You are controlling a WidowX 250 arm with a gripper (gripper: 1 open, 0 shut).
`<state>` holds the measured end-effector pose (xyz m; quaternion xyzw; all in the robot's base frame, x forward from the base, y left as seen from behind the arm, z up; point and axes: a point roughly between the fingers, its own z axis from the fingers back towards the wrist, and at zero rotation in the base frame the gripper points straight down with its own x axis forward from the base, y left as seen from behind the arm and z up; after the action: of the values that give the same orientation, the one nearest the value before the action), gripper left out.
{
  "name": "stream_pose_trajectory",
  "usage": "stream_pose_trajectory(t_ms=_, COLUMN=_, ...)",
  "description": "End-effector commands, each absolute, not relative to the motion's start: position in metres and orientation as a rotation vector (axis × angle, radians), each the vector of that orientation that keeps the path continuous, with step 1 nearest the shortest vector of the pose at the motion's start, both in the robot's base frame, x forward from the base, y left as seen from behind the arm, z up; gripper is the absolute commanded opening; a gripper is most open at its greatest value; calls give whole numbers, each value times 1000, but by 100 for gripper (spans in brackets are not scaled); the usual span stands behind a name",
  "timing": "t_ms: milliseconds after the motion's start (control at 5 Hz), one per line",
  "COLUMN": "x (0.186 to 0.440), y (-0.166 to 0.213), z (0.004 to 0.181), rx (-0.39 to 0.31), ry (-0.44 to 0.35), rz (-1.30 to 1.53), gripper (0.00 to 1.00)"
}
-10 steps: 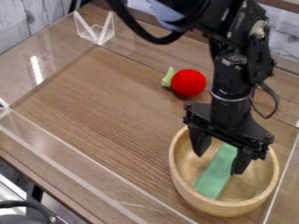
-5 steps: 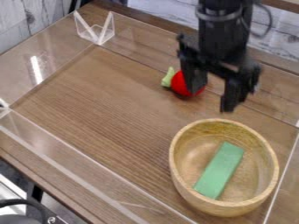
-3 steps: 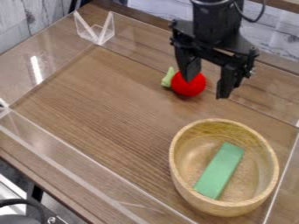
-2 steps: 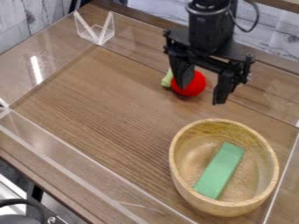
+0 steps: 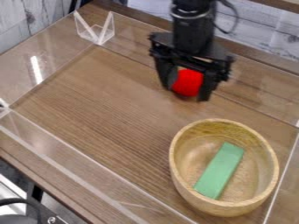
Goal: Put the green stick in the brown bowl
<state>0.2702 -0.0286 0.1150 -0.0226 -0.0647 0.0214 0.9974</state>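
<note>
The green stick (image 5: 219, 171) lies flat inside the brown bowl (image 5: 184, 145) at the lower right, slanting from upper right to lower left. My gripper (image 5: 187, 84) hangs up and to the left of the bowl, pointing straight down and open. Its black fingers (image 5: 163, 75) stand on either side of a red ball (image 5: 187, 80), which shows between them. Whether the fingers touch the ball I cannot tell. Nothing of the stick is held.
The wooden table (image 5: 93, 105) is ringed by a clear low wall (image 5: 47, 144). A clear plastic stand (image 5: 94, 29) sits at the back left corner. A pale plank wall lies behind the arm.
The open gripper has moved left and sunk lower, away from the bowl, and now straddles the red ball. Its wrist has rolled a little. The stick stays in the bowl.
</note>
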Motion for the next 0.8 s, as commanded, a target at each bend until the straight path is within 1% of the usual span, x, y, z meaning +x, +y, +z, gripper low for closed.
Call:
stream_pose_trajectory(t_ms=0, x=276, y=-25, z=120, rx=-50, ry=-161, rz=14, gripper=100)
stream_pose_trajectory(t_ms=200, x=276, y=-23, z=111, rx=-47, ry=-145, rz=-2, gripper=100)
stream_pose_trajectory(t_ms=600, x=274, y=-29, z=102, rx=-53, ry=-113, rz=-128, gripper=100)
